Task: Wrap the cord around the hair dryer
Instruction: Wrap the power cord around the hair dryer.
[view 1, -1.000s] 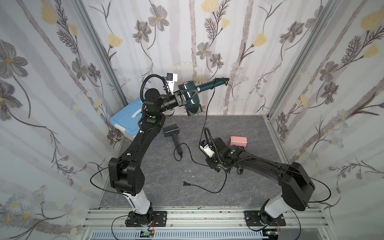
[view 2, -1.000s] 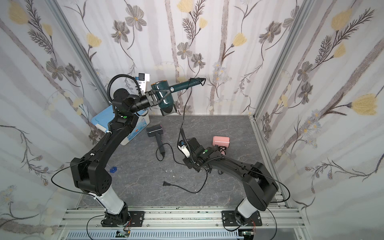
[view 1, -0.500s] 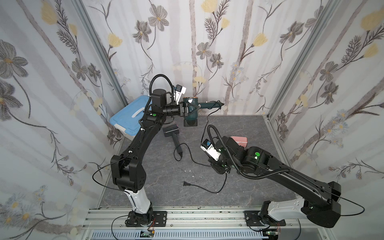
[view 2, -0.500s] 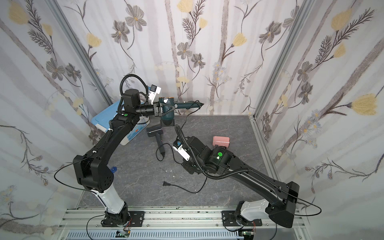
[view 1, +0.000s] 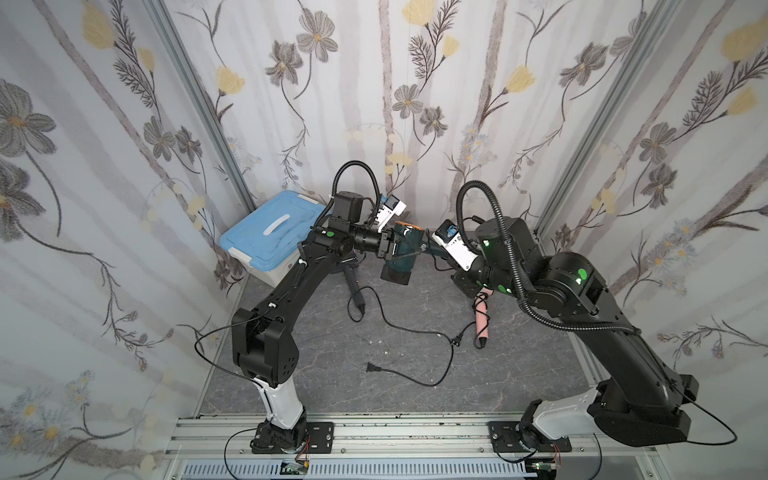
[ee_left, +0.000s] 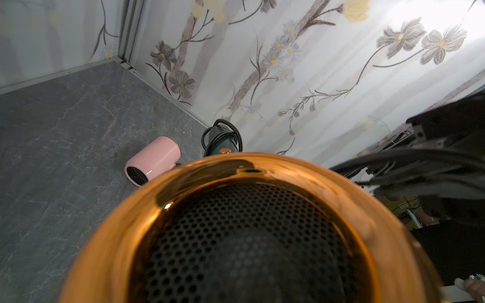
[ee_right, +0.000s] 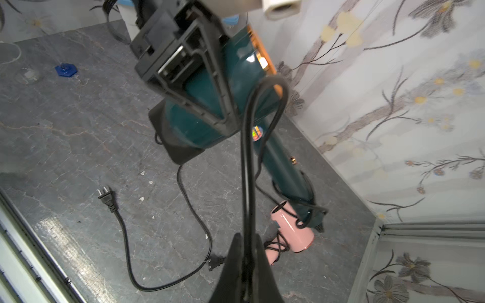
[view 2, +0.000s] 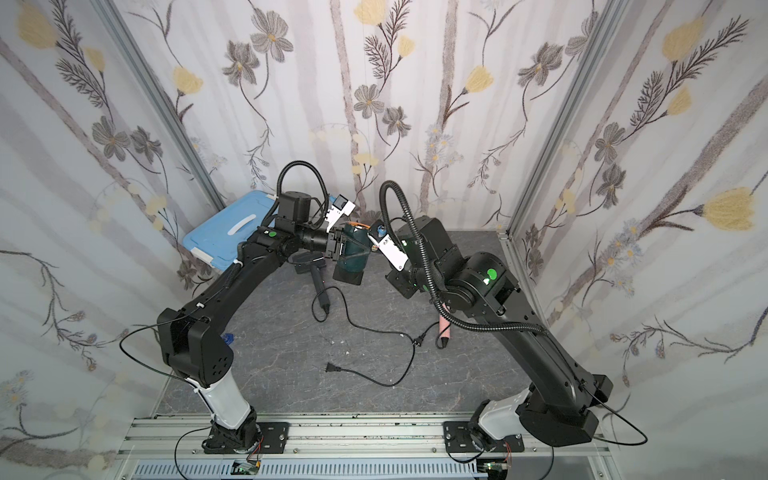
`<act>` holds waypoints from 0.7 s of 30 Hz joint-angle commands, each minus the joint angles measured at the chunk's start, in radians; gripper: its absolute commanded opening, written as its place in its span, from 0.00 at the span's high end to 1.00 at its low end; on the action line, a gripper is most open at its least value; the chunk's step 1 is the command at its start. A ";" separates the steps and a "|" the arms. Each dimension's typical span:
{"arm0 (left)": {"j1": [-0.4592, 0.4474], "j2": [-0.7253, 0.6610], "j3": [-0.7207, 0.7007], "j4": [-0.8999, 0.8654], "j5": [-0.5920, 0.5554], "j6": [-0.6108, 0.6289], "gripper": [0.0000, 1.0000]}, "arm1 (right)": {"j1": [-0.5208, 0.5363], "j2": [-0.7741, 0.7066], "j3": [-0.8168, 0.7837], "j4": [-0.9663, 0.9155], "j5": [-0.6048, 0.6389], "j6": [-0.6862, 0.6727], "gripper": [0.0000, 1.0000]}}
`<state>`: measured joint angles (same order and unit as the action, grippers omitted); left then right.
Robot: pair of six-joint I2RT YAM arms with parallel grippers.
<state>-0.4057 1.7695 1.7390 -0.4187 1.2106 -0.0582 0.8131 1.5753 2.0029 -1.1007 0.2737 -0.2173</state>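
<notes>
The teal hair dryer [view 1: 400, 254] [view 2: 350, 254] hangs in the air near the back wall, nozzle pointing down. My left gripper [view 1: 390, 249] [view 2: 337, 248] is shut on its barrel, and its black fingers [ee_right: 189, 86] clamp the teal body [ee_right: 204, 112]. The copper-rimmed rear grille [ee_left: 249, 236] fills the left wrist view and hides the jaws. The black cord [ee_right: 246, 157] loops over the barrel and coils around the handle [ee_left: 223, 136]. My right gripper [ee_right: 245, 242] [view 1: 426, 248] [view 2: 372, 247] is shut on this cord just beside the dryer.
A pink hair dryer [view 1: 482, 311] [ee_right: 291, 228] lies under my right arm. A black hair dryer [view 2: 309, 266] lies below the left wrist. Loose cords with plugs [view 1: 372, 368] [ee_right: 105, 196] trail across the floor. A blue-lidded box [view 1: 270, 237] stands back left.
My left arm has lowered the dryer and turned its nozzle downward. My right arm has risen from low over the floor to beside the dryer, carrying the cord.
</notes>
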 commanded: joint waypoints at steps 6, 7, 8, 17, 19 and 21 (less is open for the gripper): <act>-0.056 -0.046 -0.006 -0.169 0.121 0.195 1.00 | -0.148 0.099 0.129 0.043 0.005 -0.174 1.00; -0.063 -0.055 -0.015 -0.168 0.134 0.196 1.00 | -0.168 0.105 0.129 0.055 0.005 -0.180 1.00; -0.072 -0.062 -0.021 -0.167 0.152 0.197 1.00 | -0.191 0.111 0.129 0.067 0.000 -0.188 1.00; -0.132 -0.122 -0.047 -0.161 0.268 0.214 1.00 | -0.395 0.157 0.077 0.182 -0.285 -0.266 1.00; -0.142 -0.133 -0.046 -0.155 0.288 0.216 1.00 | -0.449 0.168 0.040 0.221 -0.387 -0.272 1.00; -0.150 -0.139 -0.034 -0.154 0.307 0.216 1.00 | -0.489 0.182 0.002 0.250 -0.473 -0.271 1.00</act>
<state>-0.5453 1.6451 1.6920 -0.6014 1.4185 0.1226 0.3580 1.7386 2.0399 -0.9493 -0.0120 -0.4641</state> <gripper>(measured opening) 0.749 0.076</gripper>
